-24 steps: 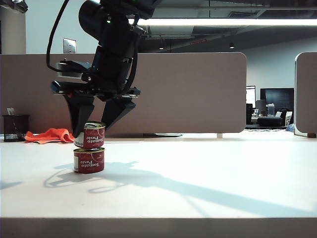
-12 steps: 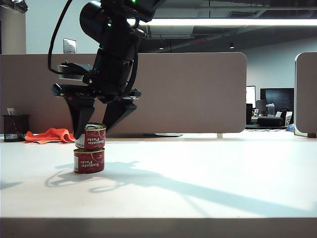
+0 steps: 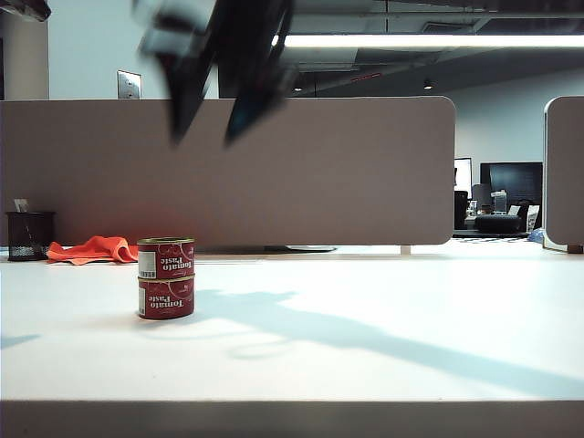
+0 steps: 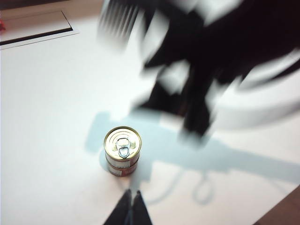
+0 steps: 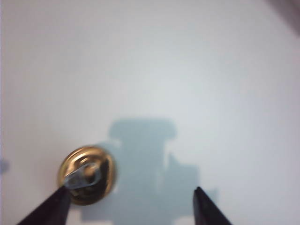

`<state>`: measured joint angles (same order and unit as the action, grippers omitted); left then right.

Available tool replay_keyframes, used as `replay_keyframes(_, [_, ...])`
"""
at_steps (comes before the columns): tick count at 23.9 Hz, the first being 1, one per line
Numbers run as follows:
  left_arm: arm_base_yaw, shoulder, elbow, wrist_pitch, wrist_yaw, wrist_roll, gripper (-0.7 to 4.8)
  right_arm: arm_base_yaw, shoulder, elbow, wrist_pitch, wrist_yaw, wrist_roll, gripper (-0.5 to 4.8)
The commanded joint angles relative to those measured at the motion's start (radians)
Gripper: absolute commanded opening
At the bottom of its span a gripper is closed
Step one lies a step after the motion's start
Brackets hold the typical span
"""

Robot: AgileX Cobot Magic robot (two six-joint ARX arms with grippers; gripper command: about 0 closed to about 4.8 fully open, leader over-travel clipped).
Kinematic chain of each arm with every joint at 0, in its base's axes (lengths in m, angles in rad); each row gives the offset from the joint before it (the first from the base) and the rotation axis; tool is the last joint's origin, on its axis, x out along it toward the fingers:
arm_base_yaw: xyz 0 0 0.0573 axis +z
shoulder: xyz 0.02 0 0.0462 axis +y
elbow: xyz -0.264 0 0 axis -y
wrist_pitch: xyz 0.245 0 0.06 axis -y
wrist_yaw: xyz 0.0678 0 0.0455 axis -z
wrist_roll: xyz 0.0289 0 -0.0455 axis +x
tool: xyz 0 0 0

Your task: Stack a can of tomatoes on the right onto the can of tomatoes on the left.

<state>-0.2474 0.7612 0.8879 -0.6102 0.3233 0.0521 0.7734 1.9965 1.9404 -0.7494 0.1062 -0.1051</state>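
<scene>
Two red cans of tomatoes stand stacked on the left of the white table, the upper can (image 3: 165, 258) squarely on the lower can (image 3: 166, 298). My right gripper (image 3: 203, 140) hangs high above them, blurred, open and empty. In the right wrist view its fingers straddle bare table, with the gold lid (image 5: 86, 174) beside one fingertip and my right gripper (image 5: 131, 190) wide open. The left wrist view looks down on the stack's gold lid (image 4: 122, 142). My left gripper (image 4: 130, 193) is shut, empty, well away from the stack.
An orange cloth (image 3: 91, 248) and a black mesh cup (image 3: 28, 234) lie at the back left, before a brown partition (image 3: 347, 173). The blurred right arm (image 4: 206, 70) crosses the left wrist view above the table.
My right gripper has let go of the upper can, opened wider and risen well above the stack. The upper can, tilted before, now sits level on the lower one.
</scene>
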Motion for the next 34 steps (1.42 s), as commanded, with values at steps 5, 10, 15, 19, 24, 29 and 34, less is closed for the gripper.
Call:
replay_keyframes(5, [-0.014, -0.053, 0.005, -0.004, -0.243, 0.008, -0.05, -0.103, -0.341, -0.027, -0.149, 0.034, 0.007, -0.05])
replay_keyframes(10, [-0.048, -0.101, 0.004, -0.010, -0.250, 0.027, -0.05, -0.155, -0.597, -0.174, -0.121, 0.079, 0.035, -0.05])
replay_keyframes(15, [-0.060, -0.208, -0.046, -0.011, -0.249, 0.025, -0.05, -0.161, -0.874, -0.373, -0.107, 0.105, 0.029, -0.05])
replay_keyframes(19, [-0.060, -0.370, -0.151, -0.010, -0.249, 0.002, -0.05, -0.160, -1.114, -0.550, -0.105, 0.105, 0.030, -0.05])
replay_keyframes(24, [-0.058, -0.595, -0.288, 0.059, -0.272, 0.001, -0.05, -0.160, -1.451, -0.892, 0.105, 0.212, 0.065, -0.05])
replay_keyframes(29, [-0.058, -0.648, -0.506, 0.281, -0.325, 0.000, -0.05, -0.158, -1.838, -1.508, 0.663, 0.334, 0.072, -0.05])
replay_keyframes(34, [-0.058, -0.648, -0.713, 0.515, -0.346, 0.000, -0.05, -0.159, -1.914, -1.772, 0.820, 0.246, 0.072, -0.05])
